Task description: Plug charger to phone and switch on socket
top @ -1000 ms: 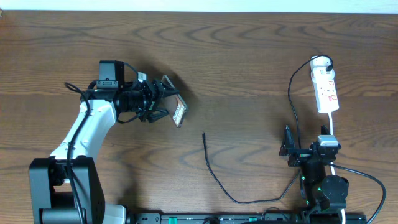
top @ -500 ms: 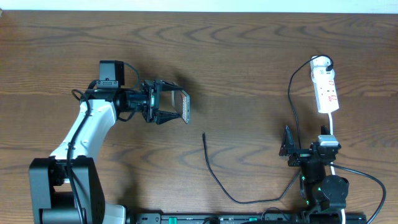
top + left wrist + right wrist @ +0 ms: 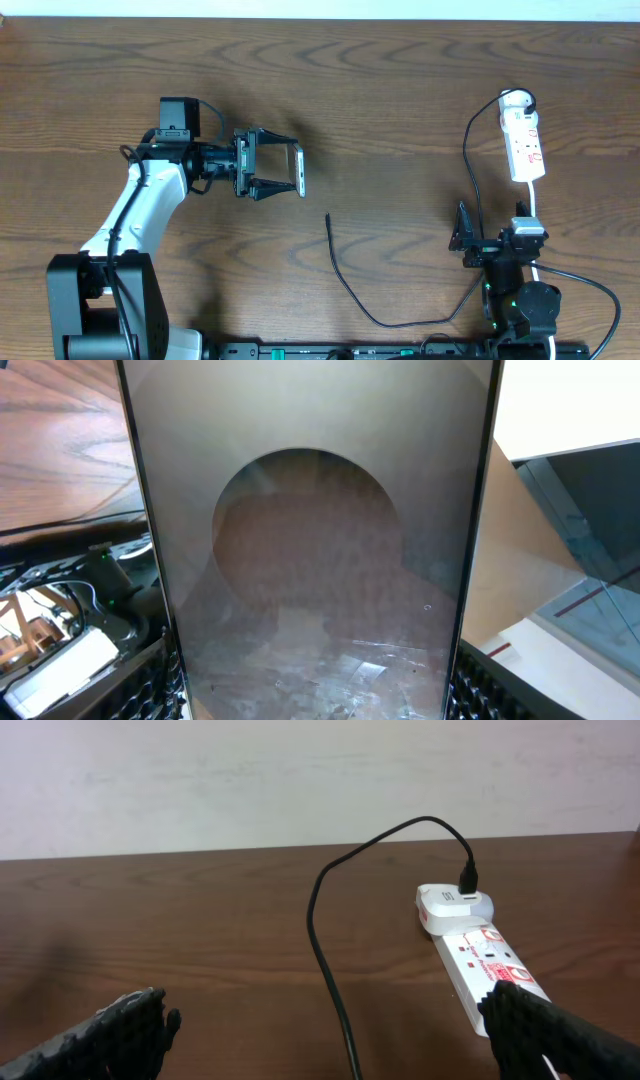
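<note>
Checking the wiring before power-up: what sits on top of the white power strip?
A white adapter sits on the socket's far end, with the charger cable plugged into it. The right gripper's finger hides the near end.

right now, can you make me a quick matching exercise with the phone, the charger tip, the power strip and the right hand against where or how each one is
Things:
1. phone
2. charger tip
3. power strip
4. right hand

Places or states:
A. open, holding nothing
B. lying loose on the table, near the middle
C. gripped in the left hand
D. far right in the overhead view, white with red markings

Pairs: 1-C, 2-B, 3-D, 4-A
</note>
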You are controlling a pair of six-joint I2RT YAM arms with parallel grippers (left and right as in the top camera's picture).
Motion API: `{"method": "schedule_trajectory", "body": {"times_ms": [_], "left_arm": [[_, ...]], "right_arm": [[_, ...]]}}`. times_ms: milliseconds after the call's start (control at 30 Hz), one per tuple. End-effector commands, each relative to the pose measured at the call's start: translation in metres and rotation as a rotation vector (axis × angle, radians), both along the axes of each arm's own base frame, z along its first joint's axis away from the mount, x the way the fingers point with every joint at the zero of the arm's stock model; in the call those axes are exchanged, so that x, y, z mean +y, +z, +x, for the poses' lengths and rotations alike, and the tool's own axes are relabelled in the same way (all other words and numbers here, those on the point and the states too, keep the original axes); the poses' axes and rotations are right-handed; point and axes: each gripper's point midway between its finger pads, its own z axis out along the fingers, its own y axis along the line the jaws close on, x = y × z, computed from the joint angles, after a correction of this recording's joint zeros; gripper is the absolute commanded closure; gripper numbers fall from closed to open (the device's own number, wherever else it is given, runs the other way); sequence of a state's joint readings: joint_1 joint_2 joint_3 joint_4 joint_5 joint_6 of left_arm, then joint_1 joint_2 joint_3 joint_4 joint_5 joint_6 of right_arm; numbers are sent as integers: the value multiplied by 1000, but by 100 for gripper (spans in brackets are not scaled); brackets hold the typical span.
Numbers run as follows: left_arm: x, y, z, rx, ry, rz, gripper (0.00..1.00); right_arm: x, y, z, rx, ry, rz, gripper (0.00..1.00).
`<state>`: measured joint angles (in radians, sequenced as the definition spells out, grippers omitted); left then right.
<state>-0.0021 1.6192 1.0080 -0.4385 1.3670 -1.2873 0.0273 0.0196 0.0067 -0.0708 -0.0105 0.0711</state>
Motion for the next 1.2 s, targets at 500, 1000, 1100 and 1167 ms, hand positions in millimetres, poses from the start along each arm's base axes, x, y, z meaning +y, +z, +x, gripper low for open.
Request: {"method": "schedule_trajectory", "body": {"times_ms": [500, 1000, 1100, 1167], "left_arm": [[10, -1, 9, -60, 48, 72, 93], [25, -30, 22, -112, 112, 266, 93], [25, -30, 22, -112, 112, 266, 92], [25, -30, 22, -112, 112, 266, 92]], "right_arm": [[-2, -2, 0, 5, -7, -9, 1], [-3, -1, 0, 5, -13, -10, 1], [-8, -1, 0, 3, -40, -12, 1], [-7, -1, 0, 4, -37, -11, 1]]}}
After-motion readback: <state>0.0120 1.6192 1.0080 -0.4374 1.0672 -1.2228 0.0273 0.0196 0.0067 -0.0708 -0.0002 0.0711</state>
